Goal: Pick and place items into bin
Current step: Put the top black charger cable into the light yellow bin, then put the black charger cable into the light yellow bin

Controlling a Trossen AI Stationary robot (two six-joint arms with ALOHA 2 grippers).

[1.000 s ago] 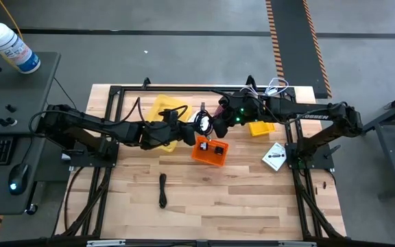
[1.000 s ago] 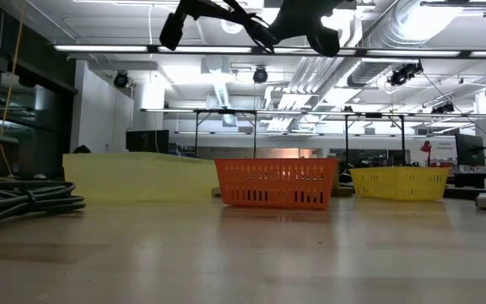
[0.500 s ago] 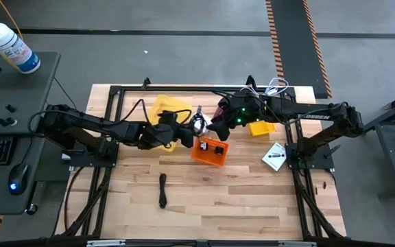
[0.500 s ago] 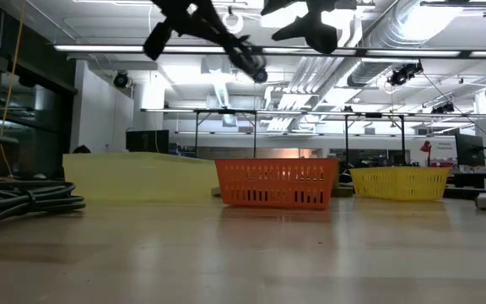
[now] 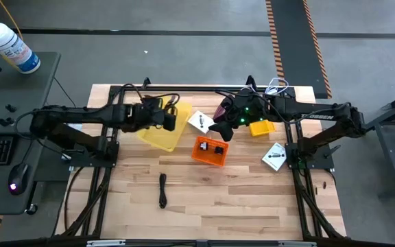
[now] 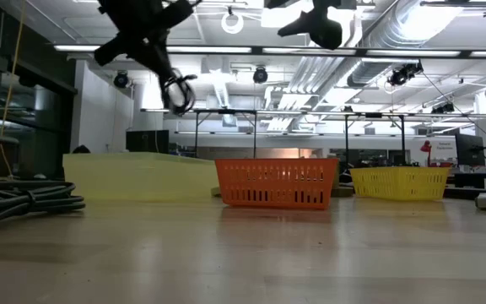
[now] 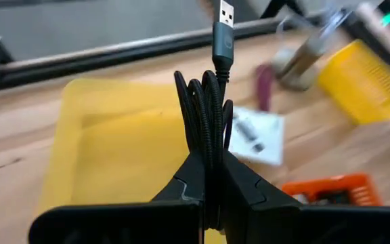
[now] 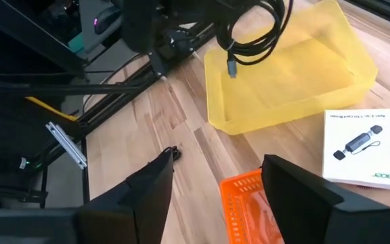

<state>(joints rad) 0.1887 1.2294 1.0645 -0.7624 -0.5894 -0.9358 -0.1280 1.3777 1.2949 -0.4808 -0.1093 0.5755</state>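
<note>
My left gripper (image 5: 170, 118) is shut on a coiled black USB cable (image 7: 208, 115) above the yellow tray (image 5: 158, 134). In the low view the coil (image 6: 176, 91) hangs below that gripper (image 6: 160, 61). My right gripper (image 5: 218, 127) is open and empty, high between a white card (image 5: 199, 121) and the orange basket (image 5: 209, 150). Its two fingers (image 8: 303, 193) stand wide apart in its wrist view. A second black cable (image 5: 162, 190) lies on the table in front. Another white card (image 5: 274, 156) lies at the right. A maroon-handled tool (image 7: 264, 88) lies behind the first card. My left gripper pinches the bundled loops of the cable coil (image 7: 208, 154) between its two fingers (image 7: 246, 186). The rest of the coil sticks out past the fingertips, with the USB plug (image 7: 224, 15) at the free end. The cable is lifted clear, above the yellow tray.
A small yellow basket (image 5: 260, 127) and a silver metal object (image 7: 303, 51) stand at the far right behind the orange basket. The orange basket holds small dark things. Black frame rails (image 5: 184, 88) run along the table's far and side edges. The near half of the wooden table holds only the loose cable.
My left gripper has drawn away from my right gripper and the orange basket, going toward the table's left edge and down, carrying the coiled cable. It now hangs over the yellow tray. My right gripper has stayed about where it was.
</note>
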